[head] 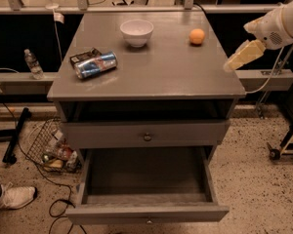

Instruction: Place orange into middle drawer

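Observation:
The orange [197, 36] sits on the grey cabinet top [156, 67] near its back right corner. The middle drawer [146, 177] is pulled out, its grey inside bare. The gripper [240, 56] hangs from the white arm at the right, over the cabinet's right edge. It is in front of and to the right of the orange, apart from it, and nothing shows in it.
A white bowl [136, 32] stands at the back middle of the top. A blue-silver can [95, 65] lies at the left beside a dark packet [84, 56]. A closed knobbed drawer front [146, 134] is above the open drawer. A wire basket [51, 147] is on the floor.

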Robot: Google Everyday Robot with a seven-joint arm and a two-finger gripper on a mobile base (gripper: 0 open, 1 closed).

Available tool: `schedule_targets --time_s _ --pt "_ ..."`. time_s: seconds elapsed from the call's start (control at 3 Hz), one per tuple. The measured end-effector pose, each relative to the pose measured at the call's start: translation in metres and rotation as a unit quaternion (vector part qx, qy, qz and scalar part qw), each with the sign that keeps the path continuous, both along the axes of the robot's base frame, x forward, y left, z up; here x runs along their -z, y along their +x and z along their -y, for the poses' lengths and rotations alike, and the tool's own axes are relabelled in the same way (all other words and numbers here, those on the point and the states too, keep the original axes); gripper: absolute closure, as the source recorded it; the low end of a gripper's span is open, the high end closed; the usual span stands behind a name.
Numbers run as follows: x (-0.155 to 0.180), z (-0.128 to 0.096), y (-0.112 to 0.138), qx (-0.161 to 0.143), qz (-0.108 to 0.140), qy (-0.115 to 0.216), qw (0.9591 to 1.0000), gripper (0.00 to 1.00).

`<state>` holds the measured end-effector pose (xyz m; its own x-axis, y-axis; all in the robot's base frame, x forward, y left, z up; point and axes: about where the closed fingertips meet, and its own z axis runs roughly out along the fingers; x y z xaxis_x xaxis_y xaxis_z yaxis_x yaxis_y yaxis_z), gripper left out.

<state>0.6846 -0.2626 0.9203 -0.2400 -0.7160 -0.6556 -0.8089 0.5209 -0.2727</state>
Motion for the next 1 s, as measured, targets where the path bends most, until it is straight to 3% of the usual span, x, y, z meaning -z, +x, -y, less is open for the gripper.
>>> schedule_targets --time_s 0.33,0.67,1.0 --pt "0.012 0.000 0.012 0.017 0.006 0.016 0.9997 0.00" --pt "0.030 0.012 0.070 0.089 0.034 0.054 0.9940 0.00" --pt "0.036 0.019 0.103 0.134 0.054 0.081 0.9862 0.00"
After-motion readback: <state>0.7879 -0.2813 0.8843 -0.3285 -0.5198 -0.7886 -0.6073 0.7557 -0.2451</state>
